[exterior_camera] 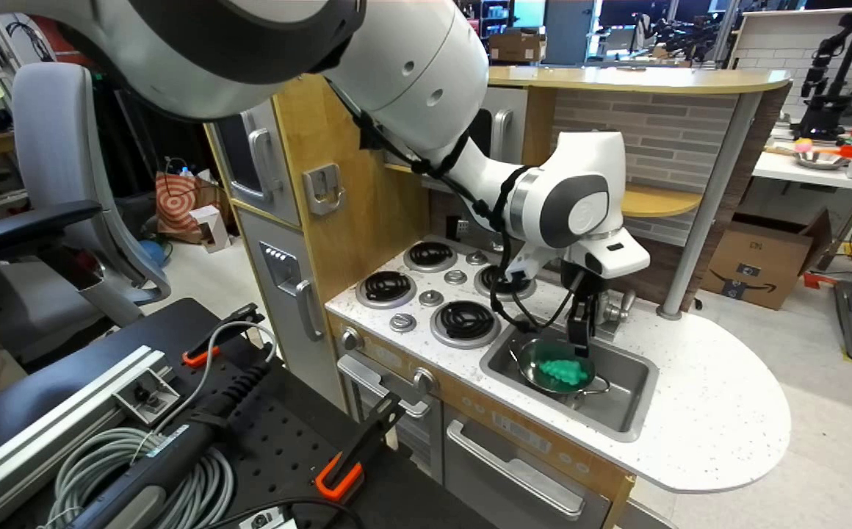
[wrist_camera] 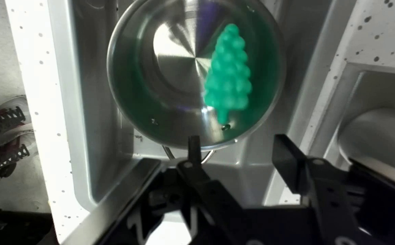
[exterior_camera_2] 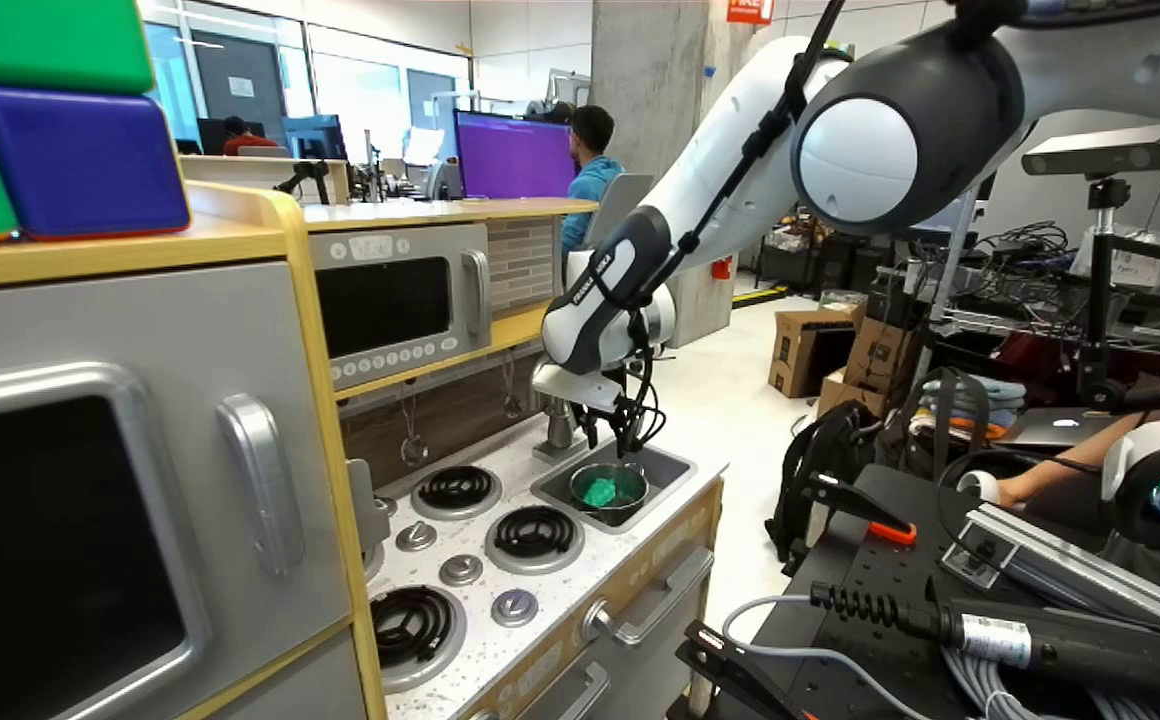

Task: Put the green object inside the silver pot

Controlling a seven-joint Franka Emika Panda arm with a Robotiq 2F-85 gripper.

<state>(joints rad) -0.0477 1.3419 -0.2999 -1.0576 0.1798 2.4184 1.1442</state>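
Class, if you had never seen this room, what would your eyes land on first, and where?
Probably the white robot arm, reaching over the play-kitchen counter in both exterior views. Next, the bright green tree-shaped piece inside the silver pot in the sink. Above the sink hang the black fingers, spread apart.

In the wrist view the silver pot (wrist_camera: 180,78) is cut off at its far rim, its near handle (wrist_camera: 168,152) runs partly behind one finger (wrist_camera: 194,149) of the gripper (wrist_camera: 237,144), and a grey rounded form (wrist_camera: 374,136) at right is too blurred to name. Both exterior views cut off the arm (exterior_camera: 419,81), which with the gripper hides part of the faucet (exterior_camera: 610,312). In an exterior view the coloured blocks (exterior_camera_2: 80,160) at left are cut off, one burner (exterior_camera_2: 373,563) is mostly hidden behind a cabinet (exterior_camera_2: 240,550), and a white label (exterior_camera_2: 995,640) at right is too small to read.
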